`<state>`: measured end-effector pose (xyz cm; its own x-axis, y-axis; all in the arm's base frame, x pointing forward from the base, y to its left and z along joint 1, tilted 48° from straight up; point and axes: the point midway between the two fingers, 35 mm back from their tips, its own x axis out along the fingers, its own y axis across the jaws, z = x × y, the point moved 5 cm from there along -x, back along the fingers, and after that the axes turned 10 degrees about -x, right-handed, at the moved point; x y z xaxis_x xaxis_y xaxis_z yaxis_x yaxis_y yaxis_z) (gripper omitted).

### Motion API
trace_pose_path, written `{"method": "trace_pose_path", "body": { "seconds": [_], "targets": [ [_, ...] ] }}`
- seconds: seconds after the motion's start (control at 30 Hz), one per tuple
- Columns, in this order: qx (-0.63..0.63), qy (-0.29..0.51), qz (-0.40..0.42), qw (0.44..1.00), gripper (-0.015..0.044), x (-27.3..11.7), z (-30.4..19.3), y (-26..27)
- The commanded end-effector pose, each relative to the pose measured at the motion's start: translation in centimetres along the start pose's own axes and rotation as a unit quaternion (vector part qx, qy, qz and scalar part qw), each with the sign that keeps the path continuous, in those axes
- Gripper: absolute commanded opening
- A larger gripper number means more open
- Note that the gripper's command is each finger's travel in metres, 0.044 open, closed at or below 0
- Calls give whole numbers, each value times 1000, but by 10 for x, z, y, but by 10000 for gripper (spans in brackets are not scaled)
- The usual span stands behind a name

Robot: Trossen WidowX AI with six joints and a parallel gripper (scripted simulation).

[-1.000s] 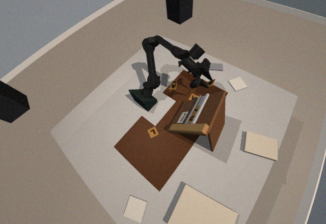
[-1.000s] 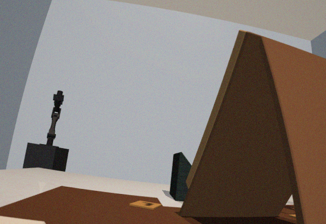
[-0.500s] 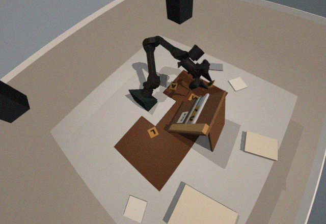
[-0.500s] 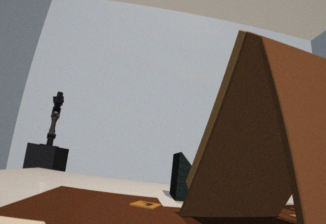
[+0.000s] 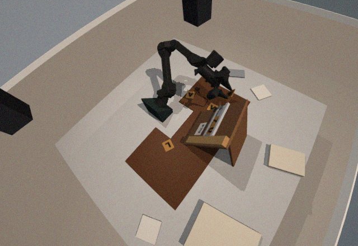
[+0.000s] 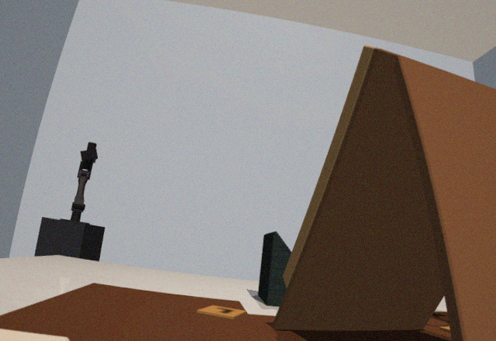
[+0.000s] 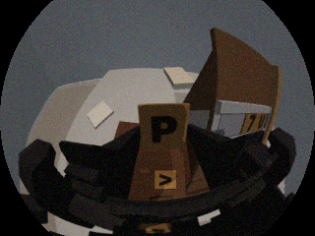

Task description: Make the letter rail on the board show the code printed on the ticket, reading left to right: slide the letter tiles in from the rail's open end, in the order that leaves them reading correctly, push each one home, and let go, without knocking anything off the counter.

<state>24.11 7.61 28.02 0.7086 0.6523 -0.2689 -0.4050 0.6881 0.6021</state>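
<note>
My gripper (image 5: 229,93) (image 7: 164,129) is shut on the P tile (image 7: 148,118), upright in the wrist view, above the counter beyond the rail's open end. The rail (image 5: 224,113) (image 7: 241,107) runs across the sloping board (image 5: 236,117) (image 7: 241,74) (image 6: 372,209). Two tiles sit in it toward the stop block; one (image 7: 250,123) looks like a 7, the other (image 7: 262,121) like a U. The ticket (image 5: 200,128) is below the rail, its print unreadable. Loose tiles: one (image 5: 168,145) (image 6: 221,311) in front, one (image 5: 190,94) near the arm, one (image 5: 212,106) by the board's open-end side.
The stop block (image 5: 205,141) closes the rail's near end. Pale slabs (image 5: 286,159) (image 5: 222,226) and thin pale squares (image 5: 260,92) (image 5: 149,228) lie around the brown counter (image 5: 173,174). A grey flat piece (image 5: 236,73) lies behind the gripper.
</note>
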Motion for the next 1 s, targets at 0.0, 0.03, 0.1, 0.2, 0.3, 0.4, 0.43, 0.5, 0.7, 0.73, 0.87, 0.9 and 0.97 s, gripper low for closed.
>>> {"method": "trace_pose_path", "body": {
  "seconds": [0.0, 0.03, 0.1, 0.2, 0.3, 0.4, 0.43, 0.5, 0.7, 0.73, 0.87, 0.9, 0.97],
  "targets": [
    [0, 2, 0, 1000, 0, 0, -2, -4],
    [0, 2, 0, 1000, 0, 0, -2, -4],
    [0, 2, 0, 1000, 0, 0, -2, -5],
    [0, 2, 0, 1000, 0, 0, -3, -7],
    [0, 2, 0, 1000, 0, 0, -3, -8],
    [0, 2, 0, 1000, 0, 0, -3, -10],
    [0, 2, -1, 1000, 0, 0, -3, -10],
    [0, 2, -1, 1000, 0, 0, -3, -11],
    [0, 2, -1, 1000, 0, 0, -4, -14],
    [0, 2, -1, 1000, 0, 0, -4, -15],
    [0, 2, -1, 1000, 0, 0, -4, -17],
    [0, 2, -1, 1000, 0, 0, -4, -17],
    [0, 2, -1, 1000, 0, 0, -5, -18]
  ]
}}
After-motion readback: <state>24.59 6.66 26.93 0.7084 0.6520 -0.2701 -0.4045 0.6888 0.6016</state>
